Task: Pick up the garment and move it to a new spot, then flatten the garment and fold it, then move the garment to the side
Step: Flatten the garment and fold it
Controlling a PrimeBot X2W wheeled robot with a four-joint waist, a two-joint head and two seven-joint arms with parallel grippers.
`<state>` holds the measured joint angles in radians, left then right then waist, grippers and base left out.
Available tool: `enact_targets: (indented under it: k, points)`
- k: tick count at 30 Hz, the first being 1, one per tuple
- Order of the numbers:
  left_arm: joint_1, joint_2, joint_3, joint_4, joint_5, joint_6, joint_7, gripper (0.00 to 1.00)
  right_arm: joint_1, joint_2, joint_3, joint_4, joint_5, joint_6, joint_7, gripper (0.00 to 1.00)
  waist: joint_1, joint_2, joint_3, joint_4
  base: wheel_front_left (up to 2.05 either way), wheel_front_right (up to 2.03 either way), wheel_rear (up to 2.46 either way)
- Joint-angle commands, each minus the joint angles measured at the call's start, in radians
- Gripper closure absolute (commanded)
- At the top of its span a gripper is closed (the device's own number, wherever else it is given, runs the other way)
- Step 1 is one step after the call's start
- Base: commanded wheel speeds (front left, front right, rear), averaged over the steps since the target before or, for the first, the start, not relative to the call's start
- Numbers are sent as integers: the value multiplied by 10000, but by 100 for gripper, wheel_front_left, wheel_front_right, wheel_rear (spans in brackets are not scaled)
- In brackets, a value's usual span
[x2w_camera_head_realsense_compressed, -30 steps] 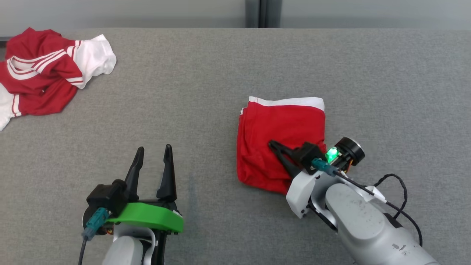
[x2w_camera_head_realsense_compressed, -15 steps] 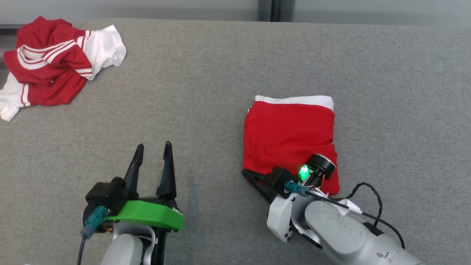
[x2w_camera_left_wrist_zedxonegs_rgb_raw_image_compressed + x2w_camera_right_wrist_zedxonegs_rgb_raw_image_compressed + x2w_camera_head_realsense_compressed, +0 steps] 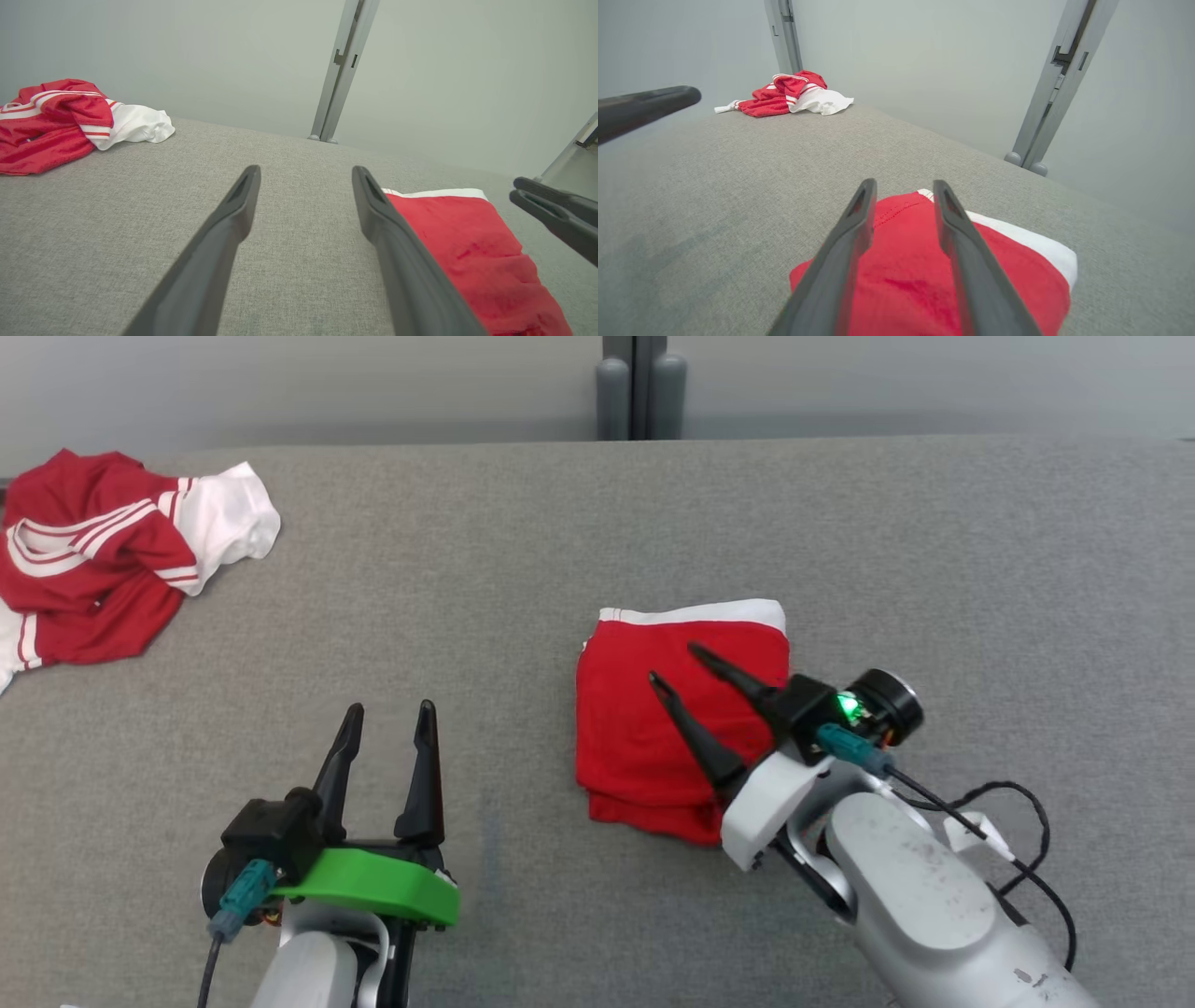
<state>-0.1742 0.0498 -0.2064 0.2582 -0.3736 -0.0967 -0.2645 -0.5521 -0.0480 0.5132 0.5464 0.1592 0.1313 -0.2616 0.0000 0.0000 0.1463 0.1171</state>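
The garment [image 3: 635,747] is red with a white band along its far edge and lies folded into a small rectangle on the grey table [image 3: 523,579], right of centre. My right gripper [image 3: 676,665] hovers over its top, open, with nothing between the fingers. The right wrist view shows the garment [image 3: 1017,275] spread beneath the right gripper [image 3: 904,184]. My left gripper [image 3: 390,709] rests open at the lower left, well apart from the cloth. In the left wrist view, the left gripper [image 3: 306,170] points across bare table, with the garment [image 3: 467,242] to its right.
A second red and white garment [image 3: 103,560] lies crumpled at the table's far left corner, also seen as a heap [image 3: 51,121] [image 3: 784,95]. A grey wall with a vertical post [image 3: 639,392] stands behind the far edge.
My right gripper, shut low at the garment's near edge before, has opened, let go and risen over the cloth. The head camera shifted. The left arm stayed put.
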Motion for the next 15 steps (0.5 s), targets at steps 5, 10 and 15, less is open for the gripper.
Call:
enact_targets:
  k: [5, 10, 15]
  points:
    - [271, 17, 141, 120, 59, -89, 5, 0, 1032, -40, -1840, -494, -384, -11, -49, 0, 0, 0, -612, -695, 0, 0, 0]
    - [673, 18, 333, 145, 38, -86, 3, 0, 2062, -42, -3377, -890, -618, -11, -50, 0, 0, 0, -844, -1015, 0, 0, 0]
    - [1187, 20, 584, 94, -57, -5, 5, 0, 3009, -40, -4463, -1316, -349, -11, -48, 0, 0, 0, -1067, -1207, 0, 0, 0]
